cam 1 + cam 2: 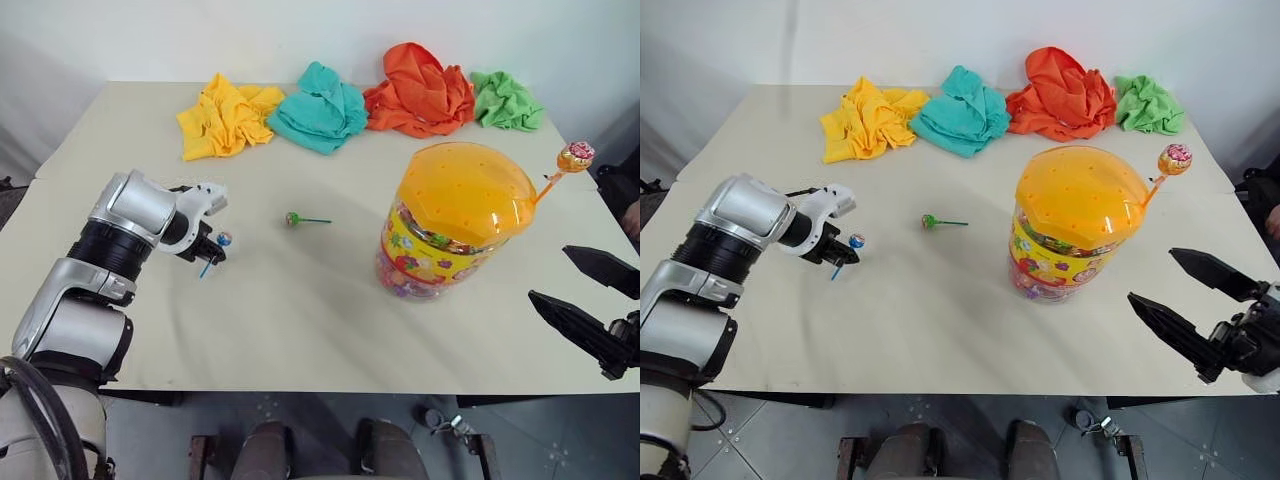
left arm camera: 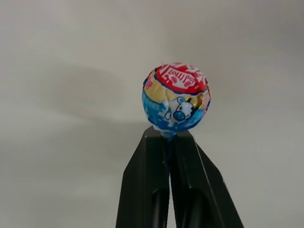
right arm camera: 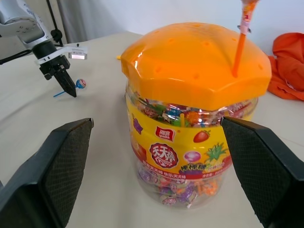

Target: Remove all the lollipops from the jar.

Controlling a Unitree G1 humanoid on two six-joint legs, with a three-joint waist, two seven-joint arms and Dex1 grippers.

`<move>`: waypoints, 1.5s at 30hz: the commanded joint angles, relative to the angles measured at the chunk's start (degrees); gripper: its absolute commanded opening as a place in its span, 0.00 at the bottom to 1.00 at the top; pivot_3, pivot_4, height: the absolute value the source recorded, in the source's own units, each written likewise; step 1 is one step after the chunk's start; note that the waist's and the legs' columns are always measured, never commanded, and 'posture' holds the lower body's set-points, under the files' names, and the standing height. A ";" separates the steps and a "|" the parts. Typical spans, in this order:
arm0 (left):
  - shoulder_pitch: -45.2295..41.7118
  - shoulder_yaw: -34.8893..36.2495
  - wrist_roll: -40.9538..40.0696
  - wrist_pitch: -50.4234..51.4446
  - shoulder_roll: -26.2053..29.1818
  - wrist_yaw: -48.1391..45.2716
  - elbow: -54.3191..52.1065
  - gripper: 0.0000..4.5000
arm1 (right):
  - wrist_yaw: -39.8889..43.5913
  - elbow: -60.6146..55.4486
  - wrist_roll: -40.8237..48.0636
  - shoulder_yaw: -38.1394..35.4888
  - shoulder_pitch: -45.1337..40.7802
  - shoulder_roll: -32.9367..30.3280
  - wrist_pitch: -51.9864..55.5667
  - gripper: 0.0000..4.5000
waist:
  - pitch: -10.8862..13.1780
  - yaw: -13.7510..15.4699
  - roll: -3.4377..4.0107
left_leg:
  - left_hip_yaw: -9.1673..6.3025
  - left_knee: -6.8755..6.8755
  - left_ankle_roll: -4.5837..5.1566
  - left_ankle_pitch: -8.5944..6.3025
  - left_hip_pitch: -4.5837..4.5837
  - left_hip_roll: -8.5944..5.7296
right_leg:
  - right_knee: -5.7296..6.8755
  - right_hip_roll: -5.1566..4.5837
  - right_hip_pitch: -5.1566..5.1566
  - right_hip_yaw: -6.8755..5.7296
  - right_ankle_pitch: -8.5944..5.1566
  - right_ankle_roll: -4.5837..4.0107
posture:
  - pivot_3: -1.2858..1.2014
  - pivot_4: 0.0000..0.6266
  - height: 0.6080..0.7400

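Observation:
The jar (image 1: 440, 255), a clear tub with a holed orange lid (image 1: 465, 190), stands at the right of the table. One lollipop (image 1: 575, 156) on an orange stick pokes out of the lid's far right side. A green-stick lollipop (image 1: 293, 218) lies on the table left of the jar. My left gripper (image 1: 212, 255) points down at the table's left and is shut on the blue stick of a third lollipop (image 2: 176, 97), whose head sits just past the fingertips, low over the table. My right gripper (image 1: 548, 272) hovers open to the right of the jar, with nothing between its fingers (image 3: 61, 156).
Four crumpled cloths lie along the table's far edge: yellow (image 1: 225, 115), teal (image 1: 318, 108), orange (image 1: 420, 90) and green (image 1: 505, 100). The beige table (image 1: 300, 320) runs bare between the jar and my left gripper, but for the green-stick lollipop.

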 commanded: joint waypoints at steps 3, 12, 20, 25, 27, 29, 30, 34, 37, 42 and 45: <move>0.26 0.51 -0.41 1.10 0.29 1.36 -1.69 0.44 | 0.72 0.63 -0.37 -0.45 -1.50 -0.76 0.71 1.00 | -0.01 -0.06 0.01 | 0.01 0.01 0.00 0.00 0.03 0.00 | 0.05 0.00 0.00 0.03 0.00 0.00 | 0.52 0.24 1.00; -2.89 3.17 -2.26 -2.18 5.09 -0.35 -8.98 1.00 | 2.28 1.74 -1.08 -4.34 -0.92 -1.44 1.46 1.00 | 0.00 -0.15 0.00 | 0.03 0.05 0.00 0.00 -0.01 0.01 | 0.07 0.00 -0.04 0.05 0.00 0.00 | 0.52 0.24 1.00; -2.57 19.30 -12.64 -28.57 2.66 -9.58 -13.73 1.00 | 0.50 5.37 -4.56 -10.91 0.17 -4.65 4.45 1.00 | 0.02 0.39 -0.02 | 0.04 0.15 -0.03 -0.04 -0.04 0.01 | 0.05 -0.02 -0.02 0.04 0.00 0.00 | 0.52 0.24 1.00; 1.43 26.47 -21.18 -38.71 -4.24 -16.21 -13.80 1.00 | -3.77 7.86 -4.41 -13.56 -2.01 -6.97 8.27 1.00 | 0.00 0.24 -0.01 | 0.09 0.21 -0.02 -0.04 -0.03 0.01 | 0.10 -0.01 -0.02 0.06 0.01 0.02 | 0.52 0.24 1.00; 2.83 27.94 -23.83 -39.92 -6.15 -18.70 -14.13 1.00 | -5.06 8.32 -6.04 -13.05 -2.88 -7.38 8.89 1.00 | 0.01 0.09 -0.02 | 0.08 0.23 -0.02 -0.04 -0.05 0.03 | 0.10 -0.01 -0.02 0.04 0.01 0.02 | 0.52 0.24 1.00; 4.55 31.67 -29.73 -42.99 -10.04 -23.26 -13.66 1.00 | -5.62 8.01 -6.90 -11.46 -4.48 -7.74 8.61 1.00 | 0.01 -0.08 -0.01 | 0.08 0.23 -0.02 -0.04 -0.05 0.02 | 0.10 -0.01 -0.02 0.05 0.01 0.02 | 0.52 0.24 1.00; 5.46 32.61 -31.56 -45.25 -11.37 -26.58 -12.88 1.00 | -6.75 7.92 -6.76 -10.18 -5.51 -8.38 9.70 1.00 | 0.01 -0.16 -0.01 | 0.08 0.24 -0.02 -0.04 -0.05 0.02 | 0.11 -0.01 -0.02 0.05 0.01 0.02 | 0.52 0.24 1.00; 7.12 31.56 -33.45 -49.57 -12.30 -34.37 -10.29 1.00 | -10.38 8.45 -4.98 -5.94 -11.49 -10.01 12.71 1.00 | 0.00 -0.37 0.00 | 0.09 0.27 -0.02 -0.04 -0.02 0.03 | 0.13 0.00 -0.02 0.06 0.01 0.02 | 0.52 0.24 1.00; 7.99 28.25 -34.77 -52.27 -10.68 -35.50 -9.65 1.00 | -11.16 9.30 -4.07 -2.61 -16.74 -10.28 13.00 1.00 | 0.00 -0.37 0.00 | 0.08 0.27 -0.02 -0.04 -0.03 0.04 | 0.14 0.00 -0.02 0.06 0.01 0.02 | 0.52 0.24 1.00; 9.38 24.62 -34.14 -55.17 -8.23 -35.33 -10.68 1.00 | -10.41 11.60 -2.98 2.93 -24.05 -10.41 14.18 1.00 | -0.01 -0.05 0.01 | 0.05 0.27 -0.01 -0.05 -0.07 0.03 | 0.12 -0.01 -0.02 0.04 0.02 0.03 | 0.52 0.24 1.00; 9.70 25.88 -35.32 -54.78 -8.48 -34.77 -11.96 1.00 | -9.16 12.85 -2.54 5.43 -27.31 -10.73 14.77 1.00 | -0.01 0.00 0.01 | 0.03 0.34 0.03 -0.07 -0.13 0.00 | 0.08 -0.03 -0.01 0.01 0.05 0.08 | 0.52 0.24 1.00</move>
